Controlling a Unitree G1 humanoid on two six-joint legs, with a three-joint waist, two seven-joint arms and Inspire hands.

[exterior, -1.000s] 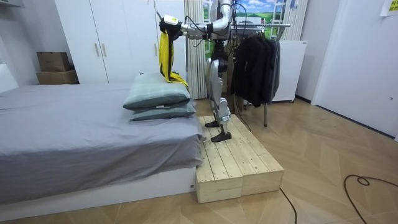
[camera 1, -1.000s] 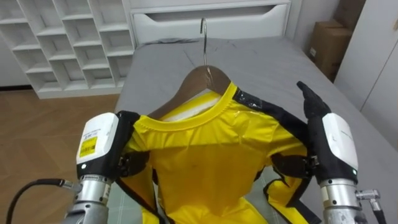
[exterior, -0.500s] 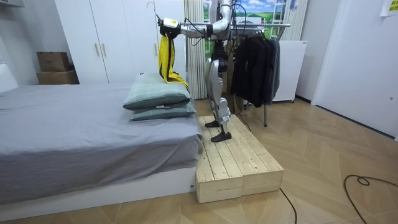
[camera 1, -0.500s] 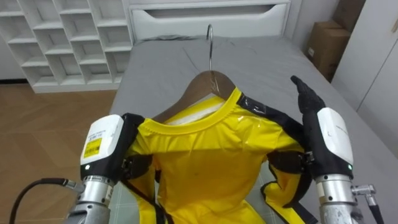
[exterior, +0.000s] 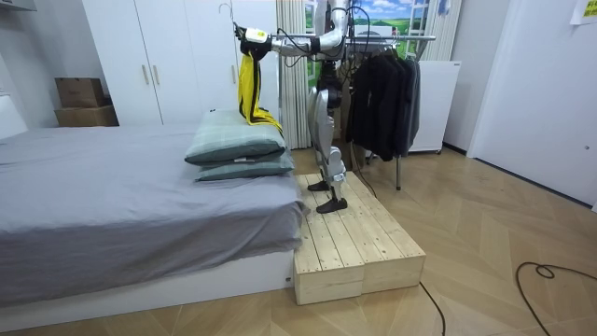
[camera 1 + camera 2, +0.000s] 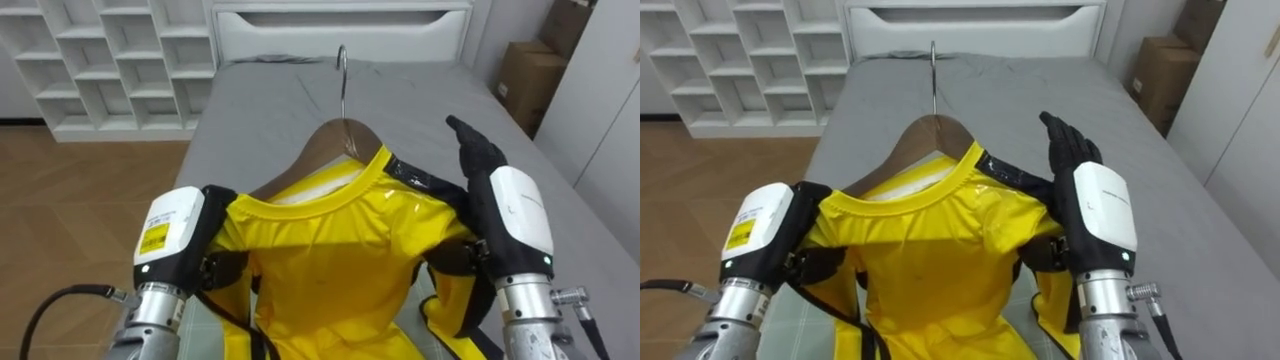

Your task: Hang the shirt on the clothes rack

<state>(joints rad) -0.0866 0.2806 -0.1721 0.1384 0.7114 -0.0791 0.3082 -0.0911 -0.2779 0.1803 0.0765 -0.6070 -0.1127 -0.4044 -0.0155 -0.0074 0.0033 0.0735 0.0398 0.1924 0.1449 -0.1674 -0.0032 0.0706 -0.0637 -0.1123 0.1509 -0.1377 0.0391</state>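
Carrying: yellow shirt (image 6: 330, 250) on hanger (image 6: 333, 137) over bed (image 6: 260, 110) edge
Right robot hand (image 6: 508, 212): flat open, propping shoulder
Left robot hand (image 6: 175, 237): behind cloth, can't tell
Next: likely hook onto rack (image 5: 410, 38)

Both eye views look from the robot's head, forward and down along the grey bed (image 6: 420, 100) toward its white headboard (image 6: 340, 30) and the cubby shelf (image 6: 110, 60). The yellow shirt (image 6: 330, 260) on its wooden hanger (image 6: 322, 140) sits close before the lens. They share this whole scene, with everything a little further left in the right eye view. The room view stands well off beside the bed, facing across it at the robot side-on on a wooden platform (image 5: 359, 247) before a clothes rack (image 5: 415, 36). It shares bed and shirt with the eye views.
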